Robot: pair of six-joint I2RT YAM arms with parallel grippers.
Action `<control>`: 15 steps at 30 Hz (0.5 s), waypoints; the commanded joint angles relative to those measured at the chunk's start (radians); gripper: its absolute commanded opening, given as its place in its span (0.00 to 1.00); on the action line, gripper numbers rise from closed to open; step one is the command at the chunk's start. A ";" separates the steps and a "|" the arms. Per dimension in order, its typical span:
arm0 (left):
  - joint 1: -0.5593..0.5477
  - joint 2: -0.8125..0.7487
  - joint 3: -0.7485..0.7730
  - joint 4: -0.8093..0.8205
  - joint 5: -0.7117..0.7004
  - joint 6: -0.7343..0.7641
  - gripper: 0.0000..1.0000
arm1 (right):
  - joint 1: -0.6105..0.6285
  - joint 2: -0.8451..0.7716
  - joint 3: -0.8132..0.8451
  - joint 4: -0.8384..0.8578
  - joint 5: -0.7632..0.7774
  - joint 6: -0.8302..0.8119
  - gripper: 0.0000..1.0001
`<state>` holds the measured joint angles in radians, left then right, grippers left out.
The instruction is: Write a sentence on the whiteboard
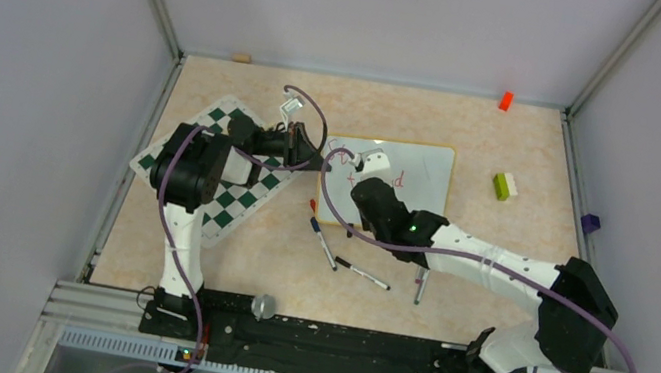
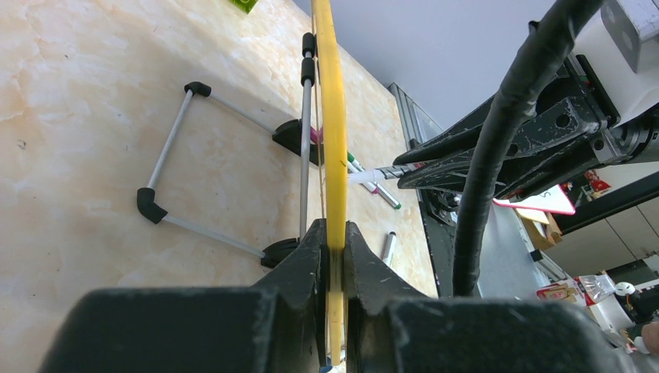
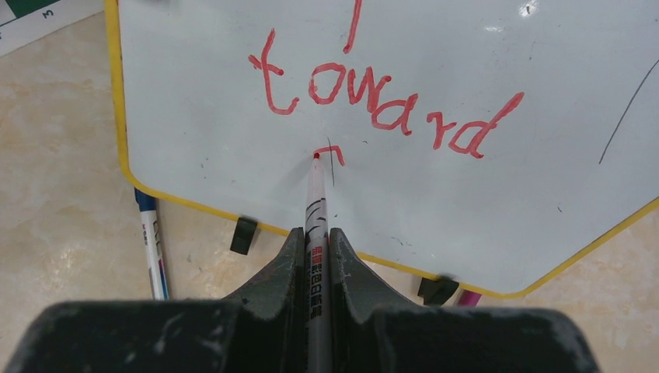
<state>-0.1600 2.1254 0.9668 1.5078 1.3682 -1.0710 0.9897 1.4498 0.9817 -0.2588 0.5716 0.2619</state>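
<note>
The whiteboard (image 1: 415,172) stands tilted on the table, white with a thin yellow edge. In the right wrist view (image 3: 435,70) it bears the red word "toward" (image 3: 373,105), a red stroke above it and a small red mark (image 3: 332,151) below. My right gripper (image 3: 317,237) is shut on a white red-tipped marker (image 3: 315,210), whose tip touches the board at that mark. My left gripper (image 2: 334,233) is shut on the board's yellow left edge (image 2: 334,116). In the top view the left gripper (image 1: 311,158) and the right gripper (image 1: 365,167) are close together.
A green-and-white chessboard mat (image 1: 226,191) lies under the left arm. Loose markers (image 1: 322,243) (image 1: 362,274) (image 1: 420,286) lie in front of the board. A green-and-white block (image 1: 505,185), an orange block (image 1: 505,100) and a purple object (image 1: 590,224) sit right. The board's stand rods (image 2: 233,116) show behind.
</note>
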 commanded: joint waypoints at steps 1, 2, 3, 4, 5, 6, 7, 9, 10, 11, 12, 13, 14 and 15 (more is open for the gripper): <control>-0.007 -0.023 0.031 0.112 0.011 -0.020 0.00 | -0.010 -0.029 0.000 -0.026 0.021 -0.002 0.00; -0.007 -0.023 0.030 0.112 0.011 -0.021 0.00 | -0.011 -0.030 0.002 -0.028 0.025 -0.005 0.00; -0.007 -0.021 0.030 0.112 0.011 -0.021 0.00 | -0.011 -0.032 0.002 -0.031 0.027 -0.005 0.00; -0.007 -0.021 0.031 0.112 0.011 -0.021 0.00 | -0.011 -0.032 0.003 -0.034 0.028 -0.006 0.00; -0.007 -0.020 0.032 0.112 0.011 -0.021 0.00 | -0.011 -0.034 0.003 -0.037 0.028 -0.006 0.00; -0.007 -0.021 0.032 0.112 0.011 -0.021 0.00 | -0.012 -0.035 0.004 -0.039 0.028 -0.006 0.00; -0.007 -0.021 0.032 0.112 0.010 -0.022 0.00 | -0.012 -0.036 0.005 -0.042 0.029 -0.006 0.00; -0.007 -0.021 0.033 0.112 0.010 -0.022 0.00 | -0.013 -0.035 0.006 -0.043 0.036 -0.008 0.00; -0.007 -0.021 0.033 0.112 0.010 -0.022 0.00 | -0.015 -0.035 0.006 -0.044 0.039 -0.010 0.00; -0.007 -0.020 0.033 0.112 0.010 -0.023 0.00 | -0.016 -0.035 0.006 -0.046 0.043 -0.009 0.00; -0.007 -0.021 0.033 0.112 0.011 -0.023 0.00 | -0.022 -0.035 0.007 -0.046 0.045 -0.009 0.00; -0.007 -0.020 0.033 0.111 0.011 -0.023 0.00 | -0.026 -0.036 0.008 -0.045 0.045 -0.009 0.00; -0.007 -0.020 0.033 0.112 0.011 -0.023 0.00 | -0.031 -0.037 0.012 -0.045 0.046 -0.011 0.00; -0.008 -0.020 0.033 0.112 0.010 -0.023 0.00 | -0.035 -0.035 0.013 -0.045 0.045 -0.012 0.00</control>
<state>-0.1600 2.1254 0.9668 1.5078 1.3682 -1.0710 0.9825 1.4464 0.9817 -0.3038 0.5812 0.2615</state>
